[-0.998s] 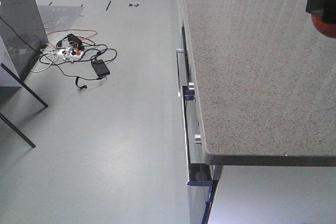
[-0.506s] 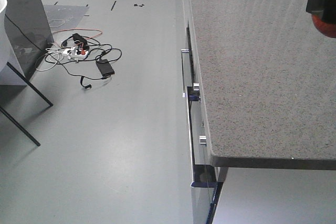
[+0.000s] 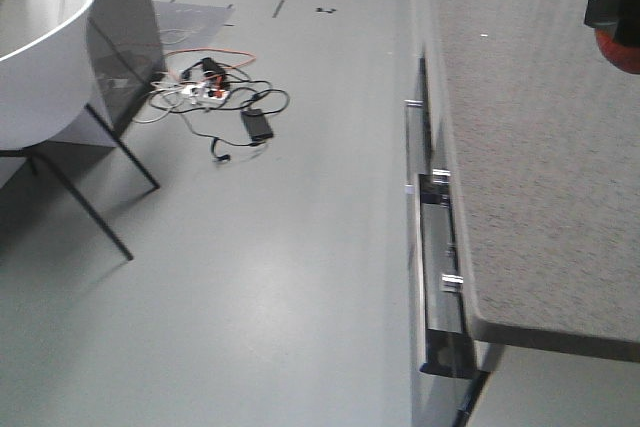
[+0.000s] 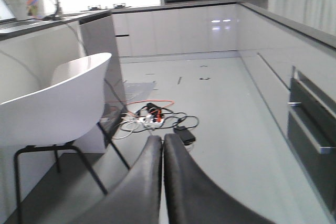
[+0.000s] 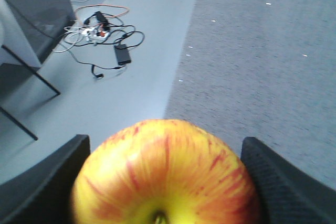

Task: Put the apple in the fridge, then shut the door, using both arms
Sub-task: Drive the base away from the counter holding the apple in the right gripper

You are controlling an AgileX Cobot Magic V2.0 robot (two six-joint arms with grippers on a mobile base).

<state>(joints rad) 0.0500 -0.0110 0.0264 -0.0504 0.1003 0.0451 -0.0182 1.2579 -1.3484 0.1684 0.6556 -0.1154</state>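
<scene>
right wrist view: the apple (image 5: 168, 166) sits between the two black fingers (image 5: 47, 182) of the right pincer (image 5: 164, 192), which grips it from both sides. its stem dimple faces the camera. the apple is held up in the air above the grey speckled surface (image 5: 262, 51), near its edge, it seems. in the front view it shows as a red bit under the black pincer at the far right.

the left pincer (image 4: 163, 148) is shut tight with nothing in it. its fingers (image 4: 142, 182) touch and point out over the floor (image 4: 220, 145). so the right arm has the apple and the left is free for the door, i think.

no fridge with white shelves shows in any view, so i cannot tell which way it lies from the apple. a dark grey panel (image 3: 105, 7) stands behind a white chair (image 3: 40, 57), but i cannot tell what it is. the robot likely has to find the fridge first. the chair and a tangle of cables (image 3: 215, 92) lie on the floor to the left and could get in the way.
</scene>
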